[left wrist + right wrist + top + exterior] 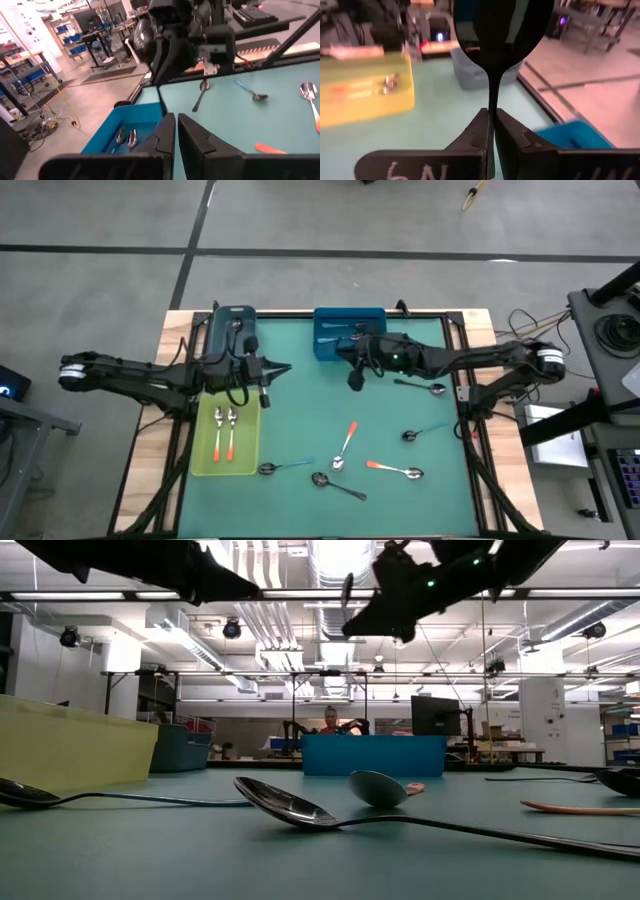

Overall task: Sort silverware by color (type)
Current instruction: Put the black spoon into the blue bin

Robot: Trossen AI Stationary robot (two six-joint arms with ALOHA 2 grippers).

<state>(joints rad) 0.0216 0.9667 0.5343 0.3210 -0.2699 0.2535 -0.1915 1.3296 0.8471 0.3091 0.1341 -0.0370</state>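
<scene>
My right gripper (pixel 492 114) hovers above the green mat (pixel 300 410), just in front of the blue tray (pixel 345 332), shut on an all-dark metal spoon (pixel 502 30). My left gripper (pixel 176 120) hangs shut and empty over the mat beside the grey tray (pixel 228 330), pointing toward the right arm. Two orange-handled spoons (pixel 225 432) lie in the yellow-green tray (pixel 205 465). The blue tray holds spoons (pixel 127 137). Several spoons lie flat on the mat: dark (pixel 420 387) (pixel 337 485), blue-handled (pixel 425 430) (pixel 285 468) and orange-handled (pixel 345 445) (pixel 392 470). My right gripper pinches the dark spoon's thin handle (pixel 492 102) between its two fingertips, near the bowl. The fingers come about level from the table's right. The spoon is lifted clear and rises from the fingertips with its bowl (pixel 502 30) uppermost.
The three trays stand along the far and left sides of the mat. The two arms face each other above the far half of the mat, their grippers close together. A person (pixel 330 720) shows in the room beyond the far edge.
</scene>
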